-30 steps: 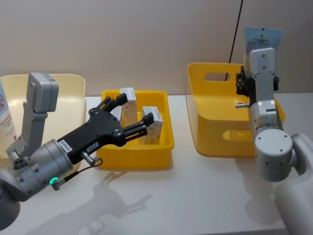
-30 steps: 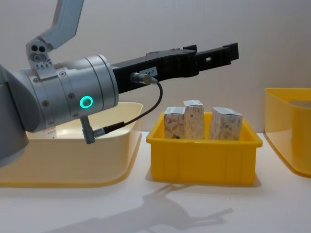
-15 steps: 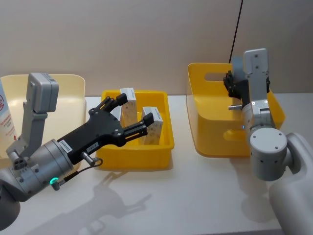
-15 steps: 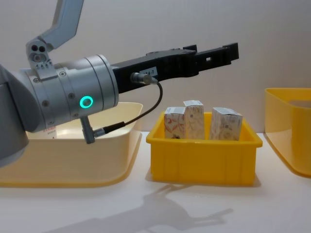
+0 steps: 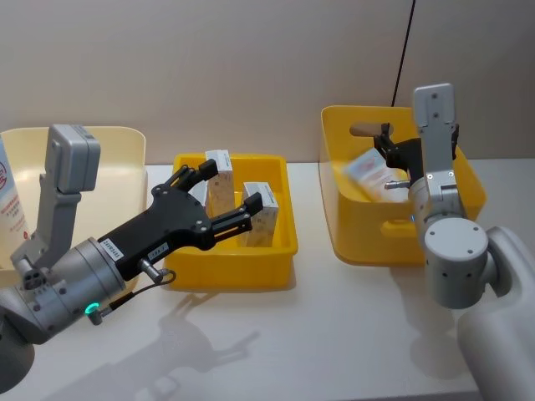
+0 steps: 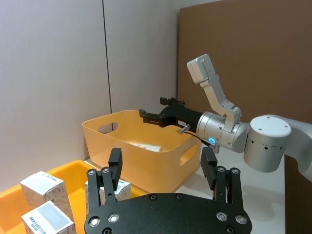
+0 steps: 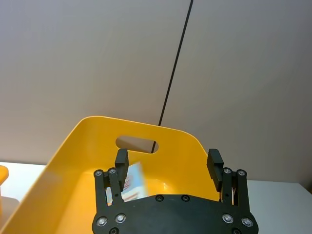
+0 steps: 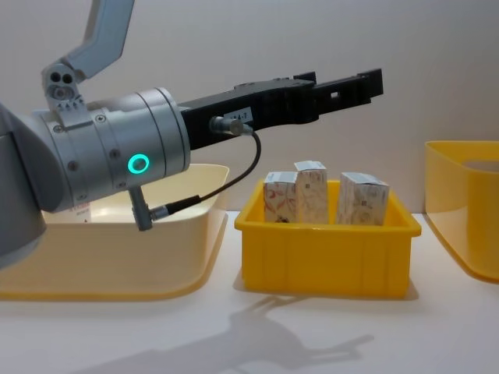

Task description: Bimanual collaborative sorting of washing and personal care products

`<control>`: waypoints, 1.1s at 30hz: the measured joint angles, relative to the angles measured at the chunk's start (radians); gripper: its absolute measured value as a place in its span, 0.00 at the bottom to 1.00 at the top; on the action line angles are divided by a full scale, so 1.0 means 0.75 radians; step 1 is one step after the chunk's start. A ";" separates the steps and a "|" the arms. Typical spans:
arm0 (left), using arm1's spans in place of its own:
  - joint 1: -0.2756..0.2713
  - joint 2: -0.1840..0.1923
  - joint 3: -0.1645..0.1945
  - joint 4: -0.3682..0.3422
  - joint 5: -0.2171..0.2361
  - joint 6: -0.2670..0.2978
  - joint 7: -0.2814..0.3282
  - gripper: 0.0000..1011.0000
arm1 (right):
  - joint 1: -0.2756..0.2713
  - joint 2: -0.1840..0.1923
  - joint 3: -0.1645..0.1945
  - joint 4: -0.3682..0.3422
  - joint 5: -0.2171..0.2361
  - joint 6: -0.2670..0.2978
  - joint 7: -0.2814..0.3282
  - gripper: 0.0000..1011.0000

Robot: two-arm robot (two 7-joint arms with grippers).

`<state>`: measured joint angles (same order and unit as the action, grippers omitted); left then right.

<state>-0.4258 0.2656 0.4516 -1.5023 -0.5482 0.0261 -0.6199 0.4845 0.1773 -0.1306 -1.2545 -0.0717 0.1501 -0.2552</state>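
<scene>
A beige wall backs the pale desk. The right jaws hang spread over the big yellow tub; the left jaws, also spread, hover above the smaller bin. Under the left jaws three cartons stand upright. Below the right jaws a blurred pale tube is inside the tub, its long axis apparently slanted.

Cartons stand in bin, left of tub.
</scene>
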 joint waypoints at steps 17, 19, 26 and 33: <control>0.000 0.000 0.000 0.000 0.000 0.000 0.000 0.99 | -0.020 -0.001 0.005 -0.024 0.014 -0.062 0.037 0.99; 0.000 0.000 0.000 0.000 0.000 0.000 0.000 0.99 | -0.030 0.001 0.006 -0.040 0.024 -0.090 0.056 0.99; 0.000 0.000 0.000 0.000 0.000 0.000 0.000 0.99 | -0.074 0.012 0.013 -0.106 0.064 -0.152 0.127 0.99; 0.000 0.000 0.000 0.000 0.000 0.000 0.000 0.99 | -0.108 0.020 0.019 -0.164 0.093 -0.172 0.175 0.99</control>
<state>-0.4258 0.2654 0.4517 -1.5023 -0.5482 0.0262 -0.6199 0.4037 0.1919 -0.1160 -1.3775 -0.0019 0.0210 -0.1240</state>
